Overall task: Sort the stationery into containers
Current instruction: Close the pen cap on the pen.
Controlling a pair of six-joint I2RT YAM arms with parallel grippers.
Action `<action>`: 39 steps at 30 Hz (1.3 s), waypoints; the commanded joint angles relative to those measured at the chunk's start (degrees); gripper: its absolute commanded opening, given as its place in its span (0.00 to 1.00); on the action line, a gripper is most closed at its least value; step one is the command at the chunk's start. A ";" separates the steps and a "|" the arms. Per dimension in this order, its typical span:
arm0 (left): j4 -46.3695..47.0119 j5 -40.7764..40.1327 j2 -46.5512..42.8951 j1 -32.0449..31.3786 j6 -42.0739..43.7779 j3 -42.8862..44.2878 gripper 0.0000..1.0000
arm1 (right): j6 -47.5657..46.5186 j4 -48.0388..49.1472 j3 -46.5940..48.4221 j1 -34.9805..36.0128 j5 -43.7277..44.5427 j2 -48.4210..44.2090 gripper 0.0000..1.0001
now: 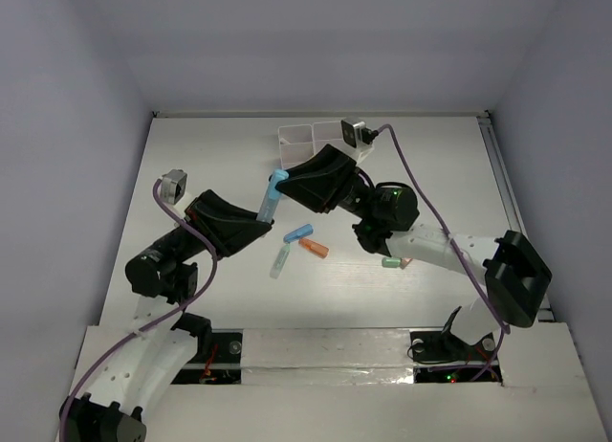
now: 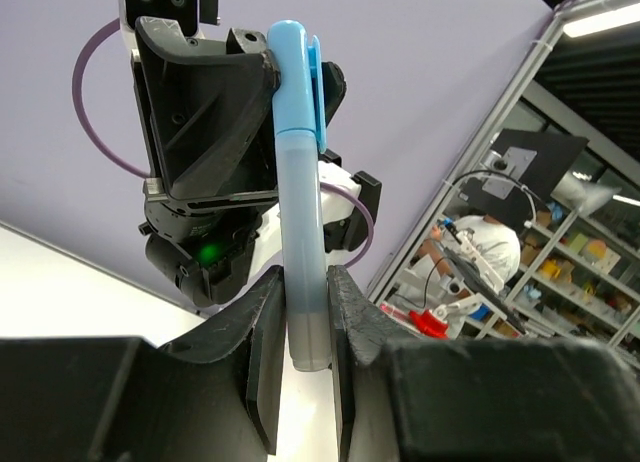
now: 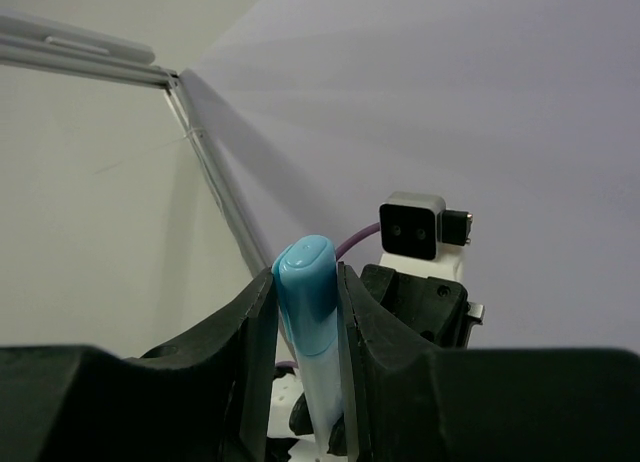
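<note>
A blue marker [image 1: 272, 196] with a light blue cap is held in the air between both grippers. My left gripper [image 1: 262, 216] is shut on its lower barrel, which shows in the left wrist view [image 2: 298, 182]. My right gripper [image 1: 286, 182] is shut on the capped end, which shows in the right wrist view [image 3: 308, 282]. The white organizer [image 1: 304, 136] stands behind the right gripper and is partly hidden by it. On the table lie a short blue marker [image 1: 297, 233], an orange marker [image 1: 313, 248] and a pale-green marker [image 1: 279, 261].
A small green eraser [image 1: 390, 262] and a pink piece [image 1: 405, 263] lie by the right forearm. The right arm crosses the middle of the table. The scissors, the pen and the tube are out of view.
</note>
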 commanded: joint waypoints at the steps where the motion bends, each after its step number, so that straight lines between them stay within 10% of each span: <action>1: 6.84 -9.46 0.25 0.61 3.24 6.83 0.00 | 0.40 5.78 -3.83 3.09 -10.19 0.13 0.00; 18: 3.68 -8.85 3.24 0.61 4.57 15.01 0.00 | -7.51 -4.15 -13.06 4.76 -8.17 -2.59 0.00; 36: 1.22 -8.67 3.60 0.61 6.23 11.94 0.00 | -22.98 -35.36 -11.13 6.34 0.88 -10.59 0.00; 39: 0.34 -9.11 2.28 0.61 7.38 9.84 0.00 | -25.26 -38.16 -11.22 6.34 2.29 -13.57 0.40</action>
